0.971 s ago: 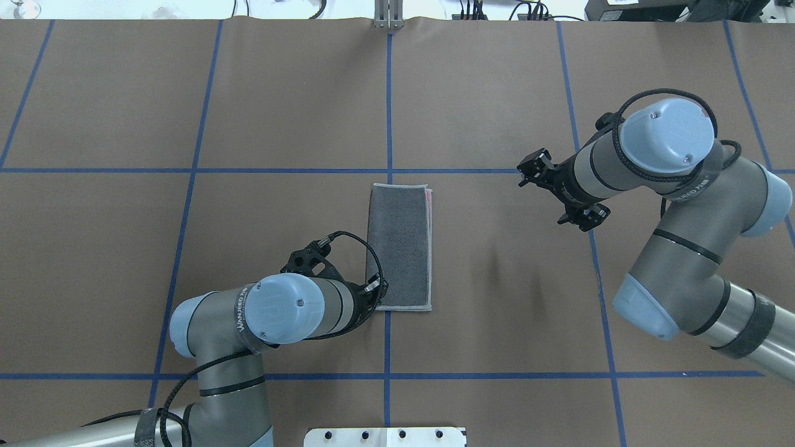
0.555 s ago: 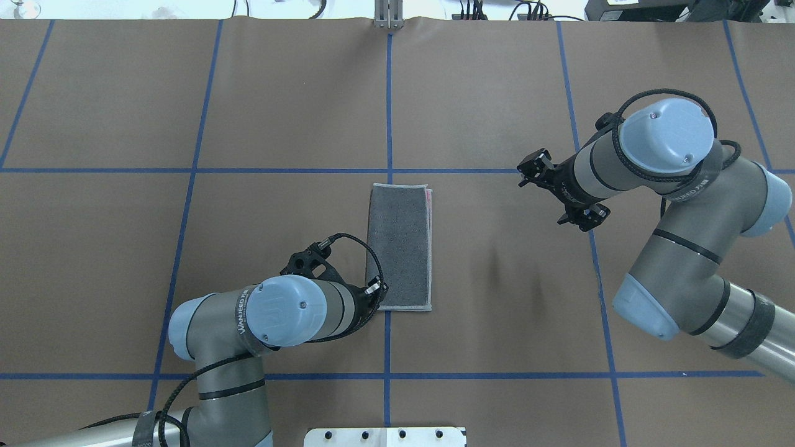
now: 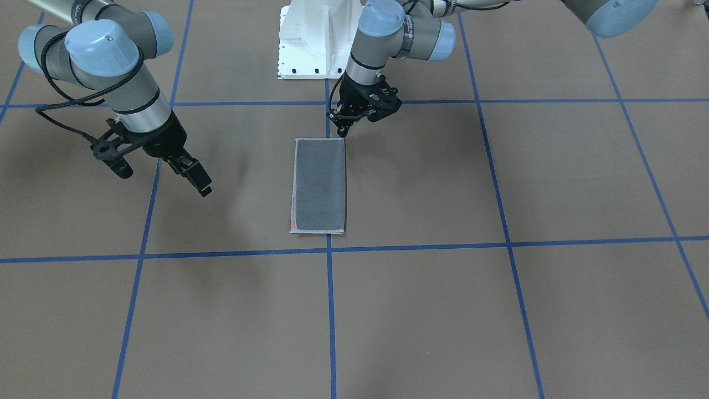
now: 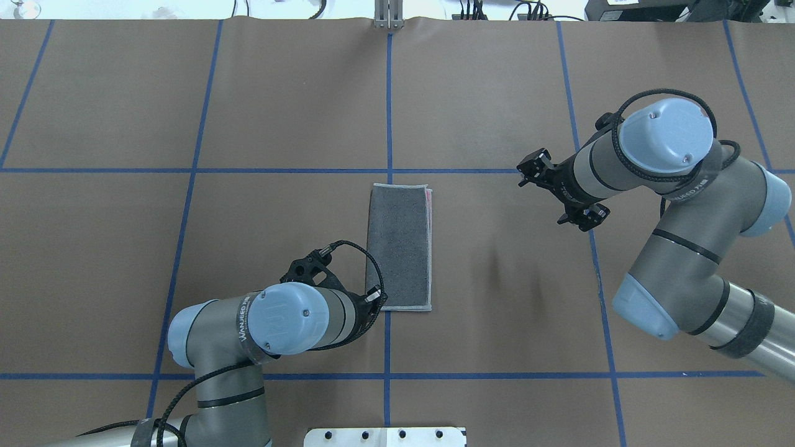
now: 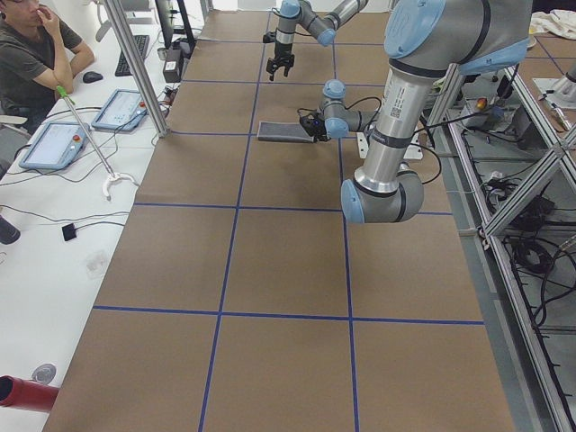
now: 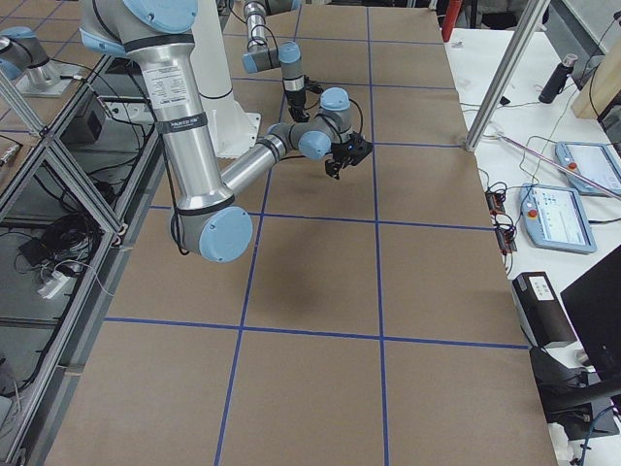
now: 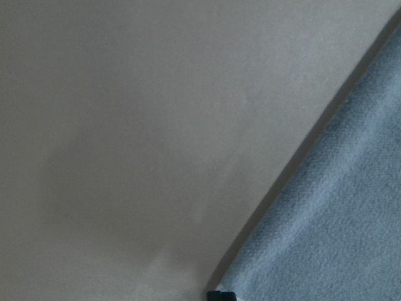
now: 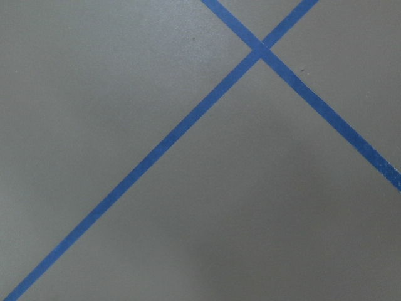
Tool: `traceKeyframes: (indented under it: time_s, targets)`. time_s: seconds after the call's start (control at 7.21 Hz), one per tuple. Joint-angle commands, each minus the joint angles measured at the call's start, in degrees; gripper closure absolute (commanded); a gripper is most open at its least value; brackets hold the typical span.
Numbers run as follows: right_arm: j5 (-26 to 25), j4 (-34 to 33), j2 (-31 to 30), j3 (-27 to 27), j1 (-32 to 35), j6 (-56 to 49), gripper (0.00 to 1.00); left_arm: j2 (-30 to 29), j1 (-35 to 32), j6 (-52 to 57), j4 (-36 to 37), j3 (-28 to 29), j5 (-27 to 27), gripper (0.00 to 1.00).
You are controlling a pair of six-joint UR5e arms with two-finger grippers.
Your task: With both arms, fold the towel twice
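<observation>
Towel (image 3: 319, 185) on table (image 3: 443, 310), beside left pincer (image 3: 341, 129)

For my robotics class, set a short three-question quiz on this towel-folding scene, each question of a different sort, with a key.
1. True or false: the towel lies flat as a long rectangle, dark grey face up.
2. Where is the left gripper?
A. At the towel's end nearest the white base.
B. Over the towel's middle.
C. At the towel's far end.
3. Fill in: the right gripper hangs over bare table, apart from the towel; along one long edge of the towel shows a thin strip of ____.

Key: 1 true; 2 A; 3 pink.
</observation>
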Motion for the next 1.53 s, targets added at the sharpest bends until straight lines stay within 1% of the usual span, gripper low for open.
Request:
traceKeyframes:
  time_s: [0.0, 0.14, 0.28, 0.42, 0.55, 0.69, 0.83, 0.97, 1.11, 1.39]
  targets:
    - [0.0, 0.0, 0.0, 0.0, 0.0, 0.0, 0.0, -0.1, 0.1, 0.1, 0.0, -0.2, 0.0, 1.0]
    - [0.1, 0.0, 0.0, 0.0, 0.0, 0.1, 0.0, 0.0, 0.1, 0.1, 0.0, -0.6, 0.0, 1.0]
    - [0.0, 0.0, 0.0, 0.0, 0.0, 0.2, 0.0, 0.0, 0.1, 0.1, 0.0, -0.6, 0.0, 0.96]
    - [0.0, 0.0, 0.0, 0.0, 0.0, 0.2, 0.0, -0.1, 0.1, 0.1, 0.0, -0.6, -0.1, 0.57]
    - [0.0, 0.0, 0.0, 0.1, 0.0, 0.2, 0.0, 0.0, 0.1, 0.2, 0.0, -0.6, 0.0, 0.42]
    - [0.0, 0.0, 0.0, 0.1, -0.1, 0.3, 0.0, -0.1, 0.1, 0.7, 0.0, -0.4, 0.0, 0.38]
    - [0.0, 0.0, 0.1, 0.2, 0.0, 0.3, 0.0, -0.1, 0.1, 0.8, 0.0, -0.1, 0.0, 0.4]
    - [0.0, 0.0, 0.1, 0.1, 0.0, 0.3, 0.0, -0.2, 0.1, 0.8, 0.0, 0.1, 0.1, 0.45]
    - [0.0, 0.0, 0.0, 0.0, -0.1, 0.3, 0.0, -0.2, 0.1, 0.8, 0.0, 0.2, 0.1, 0.52]
    - [-0.1, 0.0, 0.1, -0.1, -0.3, 0.3, 0.0, -0.2, 0.1, 1.0, 0.0, 0.8, 0.1, 0.54]
